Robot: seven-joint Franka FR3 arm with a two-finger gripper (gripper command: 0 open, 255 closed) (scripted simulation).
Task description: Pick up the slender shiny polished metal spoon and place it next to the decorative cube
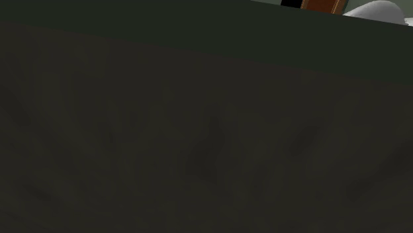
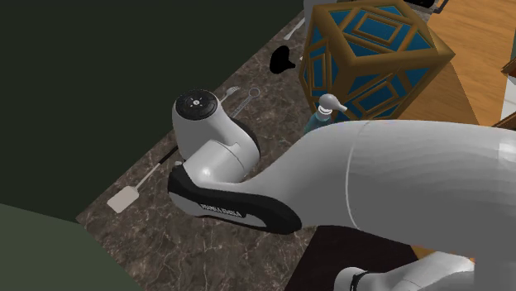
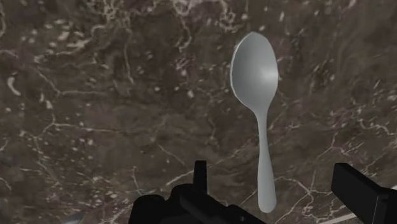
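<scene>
1. Released pincer [image 3: 275, 172] above dark marbled counter [image 3: 95, 95], fingers apart;
2. Grey spoon [image 3: 254, 70] flat on counter, handle end between fingers, untouched;
3. Blue-panelled cube [image 2: 376, 54] at second exterior view's upper right.

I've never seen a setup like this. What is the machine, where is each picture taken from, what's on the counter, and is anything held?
This is one white robot arm with a black two-finger gripper. The shoulder view, from beside its stand, has a dark surface close in front. The second exterior view looks over the arm at a dark marbled counter with a white spatula and the blue-and-gold decorative cube. The wrist view looks along the gripper: a grey spoon lies on the counter between the open fingers, which do not touch it. Nothing is held.
</scene>
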